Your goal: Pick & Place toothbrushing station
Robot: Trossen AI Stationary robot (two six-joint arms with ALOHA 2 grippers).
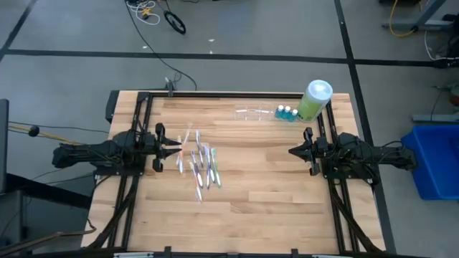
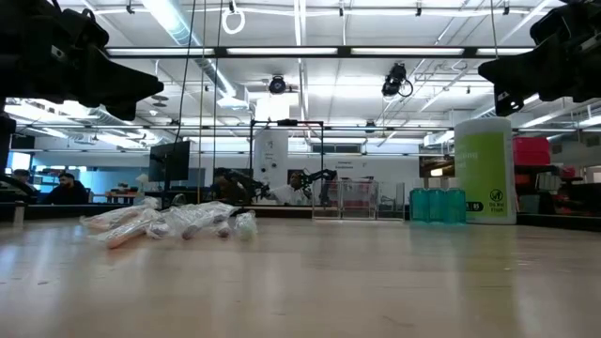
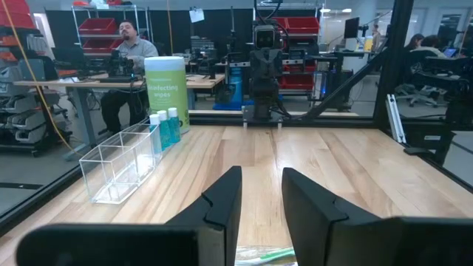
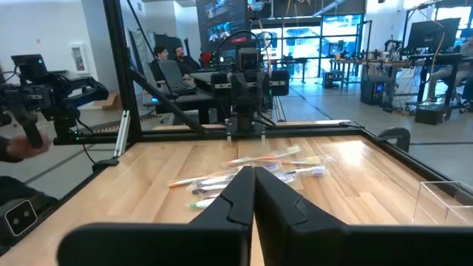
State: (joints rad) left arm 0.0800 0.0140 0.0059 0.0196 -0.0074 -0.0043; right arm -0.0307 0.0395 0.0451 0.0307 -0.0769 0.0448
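The see-through plastic rack [image 1: 254,112] stands empty at the table's far edge, right of centre; it also shows in the left wrist view [image 3: 122,162]. Several wrapped toothbrushes [image 1: 201,163] lie in a loose pile left of centre, also in the right wrist view [image 4: 251,171]. My left gripper [image 1: 176,148] hovers open above the table just left of the pile, touching nothing. My right gripper [image 1: 292,151] hovers shut and empty right of centre.
A big light-green bottle with a white cap [image 1: 314,100] and small white-capped bottles [image 1: 286,112] stand at the far right corner beside the rack. A black frame [image 1: 215,94] borders the table. A person [image 3: 129,52] sits beyond the table.
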